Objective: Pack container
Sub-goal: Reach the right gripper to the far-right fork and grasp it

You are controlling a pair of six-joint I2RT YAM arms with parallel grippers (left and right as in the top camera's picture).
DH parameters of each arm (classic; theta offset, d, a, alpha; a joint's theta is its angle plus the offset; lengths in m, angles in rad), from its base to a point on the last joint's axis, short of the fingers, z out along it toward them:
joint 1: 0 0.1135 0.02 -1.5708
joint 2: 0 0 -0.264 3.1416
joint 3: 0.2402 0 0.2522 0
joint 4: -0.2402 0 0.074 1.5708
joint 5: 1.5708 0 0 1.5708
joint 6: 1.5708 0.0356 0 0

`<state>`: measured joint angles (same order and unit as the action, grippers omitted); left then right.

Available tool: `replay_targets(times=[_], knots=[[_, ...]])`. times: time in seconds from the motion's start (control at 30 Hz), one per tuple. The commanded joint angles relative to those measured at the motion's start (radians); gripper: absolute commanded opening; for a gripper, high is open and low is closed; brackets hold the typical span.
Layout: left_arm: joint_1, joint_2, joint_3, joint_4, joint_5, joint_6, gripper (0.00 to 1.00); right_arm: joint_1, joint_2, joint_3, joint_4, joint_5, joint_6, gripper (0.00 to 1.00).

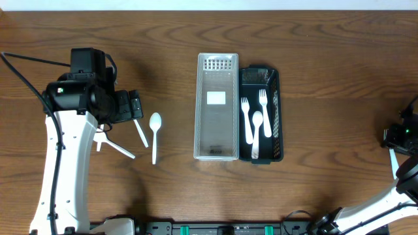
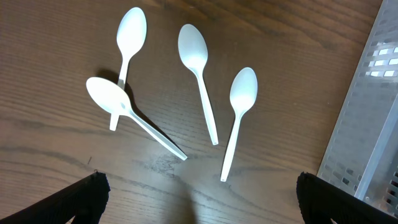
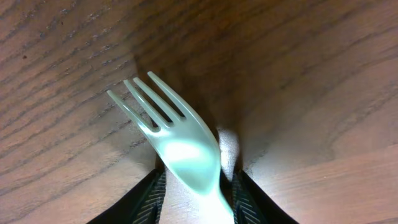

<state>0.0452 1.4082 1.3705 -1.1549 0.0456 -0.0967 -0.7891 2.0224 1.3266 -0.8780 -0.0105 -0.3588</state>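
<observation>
Several white plastic spoons (image 2: 199, 74) lie loose on the wooden table below my left gripper (image 2: 199, 202), which hangs open above them with nothing between its fingers (image 2: 81, 199). From overhead, the left gripper (image 1: 130, 106) hides part of that group, and one spoon (image 1: 155, 134) lies free to its right. At the table's far right edge, my right gripper (image 1: 397, 137) sits low. In the right wrist view a white fork (image 3: 180, 149) lies between the jaws of the right gripper (image 3: 198, 199), tines pointing away, with the pads not yet closed on its neck.
A perforated white tray (image 1: 217, 149) stands in the middle, holding only a white label. Against its right side, a black tray (image 1: 277, 85) holds two forks and a spoon. The white tray's edge (image 2: 367, 112) shows at the right of the left wrist view.
</observation>
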Motion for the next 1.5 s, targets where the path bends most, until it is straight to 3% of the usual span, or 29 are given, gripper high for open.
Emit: replay_targets(times=[0.0, 0.53, 0.73, 0.97, 1.23, 1.47], knots=[[0.004, 0.000, 0.018, -0.004, -0.012, 0.010, 0.98, -0.003, 0.058, -0.021, -0.005, -0.069, -0.005, 0.35], [0.004, 0.000, 0.018, -0.008, -0.012, 0.011, 0.98, -0.003, 0.058, -0.020, 0.004, -0.150, -0.005, 0.32], [0.004, 0.000, 0.018, -0.007, -0.012, 0.011, 0.98, -0.003, 0.058, -0.020, 0.003, -0.151, -0.005, 0.17], [0.004, 0.000, 0.018, -0.007, -0.012, 0.011, 0.98, -0.003, 0.058, -0.020, 0.003, -0.151, -0.005, 0.14], [0.004, 0.000, 0.018, -0.008, -0.012, 0.011, 0.98, -0.003, 0.058, -0.020, 0.006, -0.151, -0.005, 0.01], [0.004, 0.000, 0.018, -0.008, -0.012, 0.011, 0.98, 0.001, 0.058, -0.020, 0.011, -0.177, -0.005, 0.01]])
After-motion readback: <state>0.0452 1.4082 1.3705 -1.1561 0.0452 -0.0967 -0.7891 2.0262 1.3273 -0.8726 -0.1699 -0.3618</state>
